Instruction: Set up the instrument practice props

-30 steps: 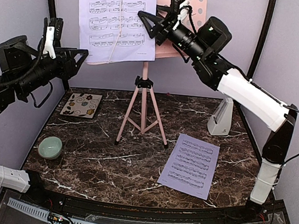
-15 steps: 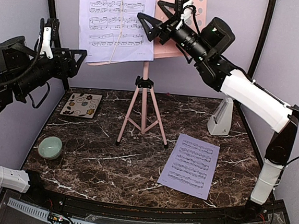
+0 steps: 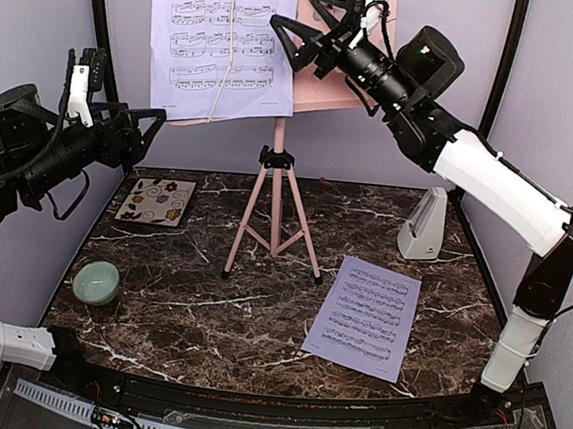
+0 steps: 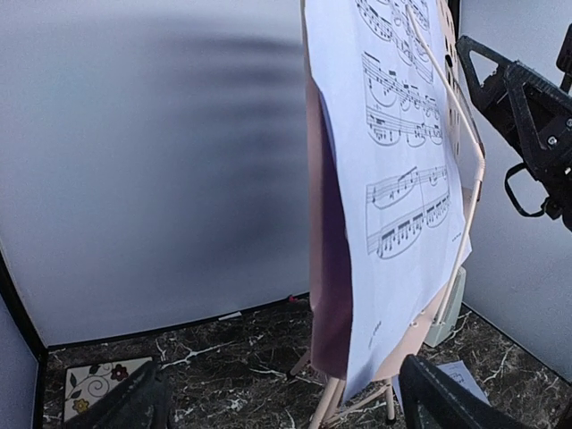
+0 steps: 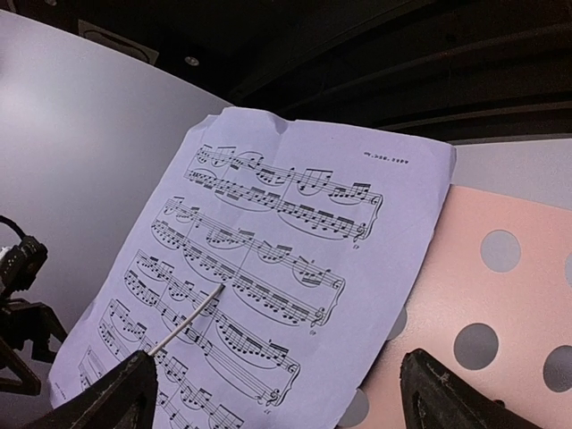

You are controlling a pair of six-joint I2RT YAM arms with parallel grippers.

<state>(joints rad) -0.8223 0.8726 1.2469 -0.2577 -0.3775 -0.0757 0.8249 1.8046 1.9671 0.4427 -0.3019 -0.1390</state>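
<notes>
one sheet-music page [image 3: 224, 43] rests on the pink music stand [image 3: 322, 95].

Pink stand [image 3: 275, 204] upright mid-desk, one page [image 3: 224, 43] on it; second page [image 3: 363, 317] flat toward the near-right corner; metronome [image 3: 424, 225] by the right edge.

Top view: you get the music stand [image 3: 278, 174] incomplete. The upper frame edge cuts its pink desk and the sheet-music page [image 3: 221, 43] resting on it, and the right gripper [image 3: 299, 15] covers part of the desk. The page's notes are too small for you to read there.

Left wrist view: the back wall [image 4: 161, 134] is smeared, and the metronome [image 4: 451, 308] shows only as a sliver behind the stand.

Right wrist view: the page's lower staves run out of frame.
</notes>
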